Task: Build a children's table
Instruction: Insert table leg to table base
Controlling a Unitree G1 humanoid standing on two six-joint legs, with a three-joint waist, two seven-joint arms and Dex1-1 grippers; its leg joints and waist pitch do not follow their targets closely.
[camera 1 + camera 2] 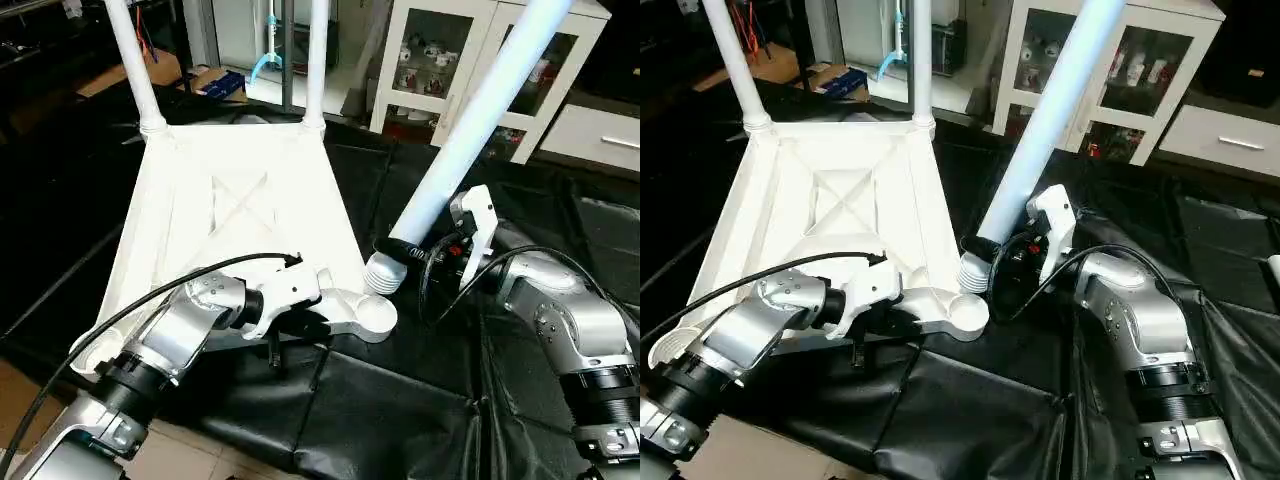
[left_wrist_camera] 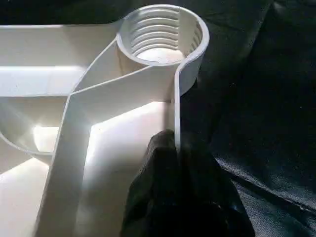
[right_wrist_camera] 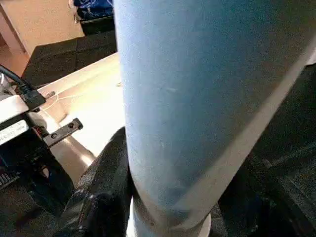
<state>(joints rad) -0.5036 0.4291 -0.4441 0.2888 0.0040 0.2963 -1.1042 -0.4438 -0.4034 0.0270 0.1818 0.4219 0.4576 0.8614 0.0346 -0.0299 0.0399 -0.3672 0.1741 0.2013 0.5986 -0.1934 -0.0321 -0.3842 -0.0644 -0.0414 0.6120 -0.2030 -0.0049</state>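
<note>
The white table top (image 1: 200, 170) lies upside down on a black cloth, its X-ribbed underside facing up. Two white legs (image 1: 135, 65) (image 1: 318, 60) stand upright in its far corner sockets. My left gripper (image 1: 300, 325) is shut on the top's rim wall (image 2: 174, 108), just left of the near right socket (image 2: 160, 34), which has nothing in it. My right gripper (image 1: 410, 250) is shut on a third leg (image 1: 470, 130), gripping it low down. That leg leans up to the right, and its threaded end (image 1: 383, 275) hangs right beside the near right socket (image 1: 375, 315).
The black cloth (image 1: 400, 400) covers the work surface and ends at the front over a tan floor (image 1: 20, 400). A white glass-door cabinet (image 1: 440, 60) stands behind on the right. A cardboard box (image 1: 215, 80) sits at the back left.
</note>
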